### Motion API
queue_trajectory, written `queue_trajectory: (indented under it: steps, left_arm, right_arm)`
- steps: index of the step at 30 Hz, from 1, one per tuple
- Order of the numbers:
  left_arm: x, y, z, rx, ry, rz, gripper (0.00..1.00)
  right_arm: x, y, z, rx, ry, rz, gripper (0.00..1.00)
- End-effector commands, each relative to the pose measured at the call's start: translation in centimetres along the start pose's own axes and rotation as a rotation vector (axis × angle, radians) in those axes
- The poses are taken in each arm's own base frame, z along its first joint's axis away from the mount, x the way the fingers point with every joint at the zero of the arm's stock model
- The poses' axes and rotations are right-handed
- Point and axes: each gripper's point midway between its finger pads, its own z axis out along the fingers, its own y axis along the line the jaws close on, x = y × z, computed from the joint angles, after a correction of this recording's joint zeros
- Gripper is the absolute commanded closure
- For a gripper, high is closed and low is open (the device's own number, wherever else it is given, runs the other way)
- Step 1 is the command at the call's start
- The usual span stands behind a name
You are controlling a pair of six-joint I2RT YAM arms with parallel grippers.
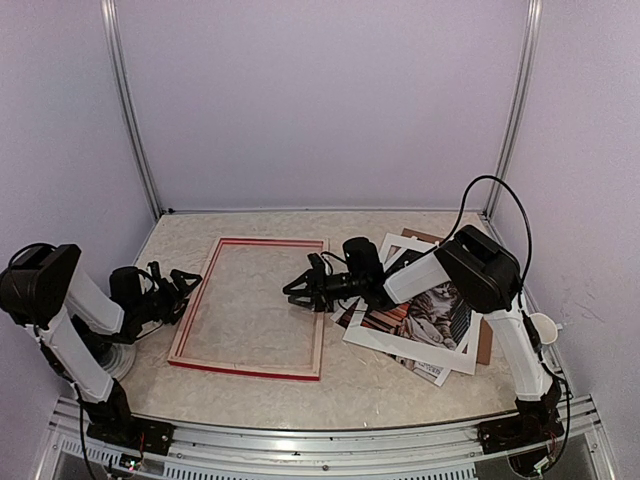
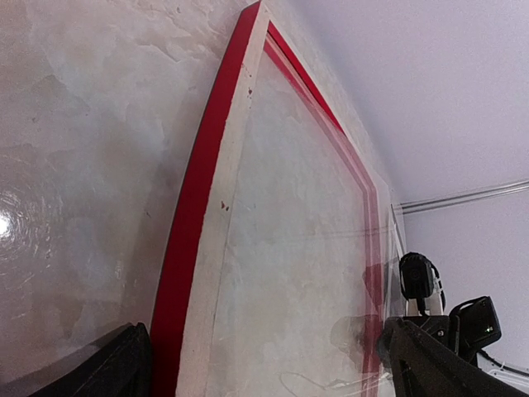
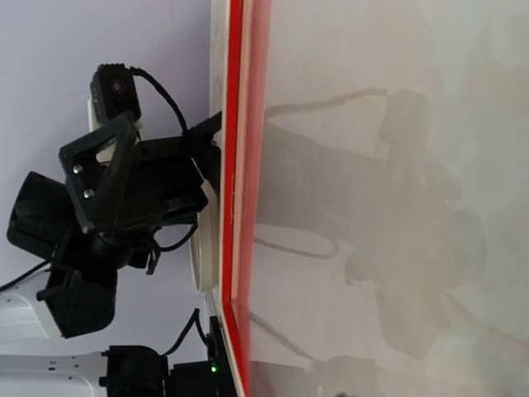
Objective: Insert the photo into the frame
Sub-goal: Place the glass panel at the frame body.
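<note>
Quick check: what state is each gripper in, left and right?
Left gripper: open, holding nothing.
Right gripper: open, holding nothing.

My fingers (image 1: 297, 291) are black. The frame (image 1: 247, 368) is red with pale wood edges. The photo (image 1: 432, 308) shows grey tabby stripes. The mat (image 1: 395, 347) is white, the worktop (image 1: 380, 385) mottled beige.

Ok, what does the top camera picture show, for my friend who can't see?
A big red frame lies flat on a table. The open left gripper is at its left side, the right gripper over its right edge. A cat photo lies further right, under a white mat.
</note>
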Motion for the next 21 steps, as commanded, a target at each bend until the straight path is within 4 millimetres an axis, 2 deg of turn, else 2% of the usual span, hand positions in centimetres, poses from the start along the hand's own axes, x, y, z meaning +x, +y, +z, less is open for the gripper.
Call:
queue_trajectory:
  steps: [1, 7, 15, 21]
  left_arm:
    - [0.64, 0.2, -0.01, 0.006, 0.025, -0.013, 0.01]
    - [0.71, 0.31, 0.01, 0.004, 0.027, -0.015, 0.01]
    - [0.75, 0.28, 0.04, 0.007, 0.029, -0.018, 0.01]
    - [0.72, 0.33, 0.03, 0.007, 0.028, -0.02, 0.01]
  right_arm:
    - [0.53, 1.81, 0.47, -0.006, 0.013, -0.045, 0.62]
    - [0.7, 2.15, 0.54, 0.012, 0.018, -0.053, 0.5]
    - [0.73, 2.42, 0.92, 0.077, 0.019, -0.084, 0.42]
    - [0.85, 2.66, 1.17, 0.113, 0.026, -0.105, 0.33]
